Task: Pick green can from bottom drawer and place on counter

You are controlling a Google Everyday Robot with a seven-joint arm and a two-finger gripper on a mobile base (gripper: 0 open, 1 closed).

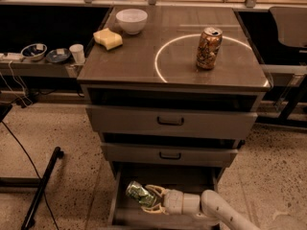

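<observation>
The hand sat inside the open bottom drawer, reaching in from the lower right on a pale arm. Its two fingers were closed around the green can, one above and one below, pinching it near its right end. The can lay tilted on its side, its silvery end pointing up and to the left, towards the drawer's left half. It seemed to hang slightly above the drawer floor, though the angle made it hard to be sure that it was not touching.

Above, the middle drawer and the top drawer each stood pulled out a little, both with dark handles. On the counter a thin white circle was marked on the right half, and an orange-brown can stood upright inside it. A white bowl sat near the back left corner, with a yellow sponge just beside it to the front left.

To the left, on a lower side shelf, were two small dark bowls and a white cup. A black stand leg crossed the speckled floor at the lower left.
</observation>
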